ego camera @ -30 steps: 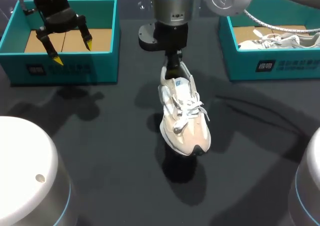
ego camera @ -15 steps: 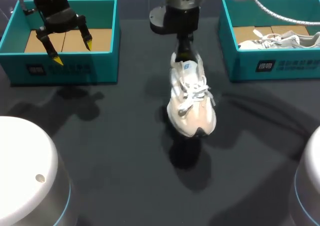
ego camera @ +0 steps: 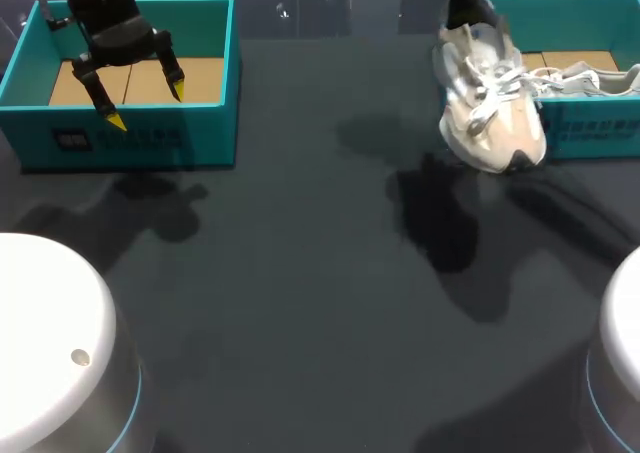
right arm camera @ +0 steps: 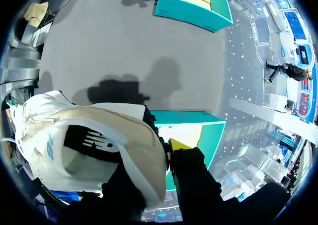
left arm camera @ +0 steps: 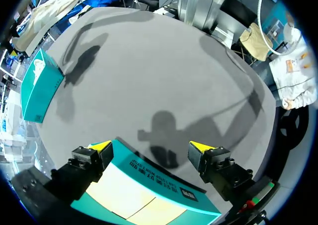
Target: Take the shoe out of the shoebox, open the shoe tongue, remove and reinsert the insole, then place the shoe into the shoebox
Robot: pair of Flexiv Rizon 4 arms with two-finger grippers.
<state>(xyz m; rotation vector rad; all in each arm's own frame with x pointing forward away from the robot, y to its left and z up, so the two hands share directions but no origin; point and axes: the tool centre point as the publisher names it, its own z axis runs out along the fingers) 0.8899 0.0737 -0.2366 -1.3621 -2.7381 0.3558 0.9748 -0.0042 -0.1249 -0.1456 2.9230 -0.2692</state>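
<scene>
One dark grey table [ego camera: 300, 273] is seen, and two teal boxes are counted on it: the left shoebox [ego camera: 130, 138] at the far left, its tan floor exposed, and the right shoebox [ego camera: 600, 138] at the far right. Dark print is carried on both front walls. Two sneakers are counted. A second sneaker [ego camera: 585, 76], white, is laid inside the right shoebox. The shoe [ego camera: 490, 113], cream with white laces, is held in the air over that box's near left corner with its toe nearward, so part of the front wall is hidden. Its heel is pinched by the right gripper [right arm camera: 164, 155]. The left gripper [ego camera: 147, 107] is held over the left shoebox, fingers spread wide.
</scene>
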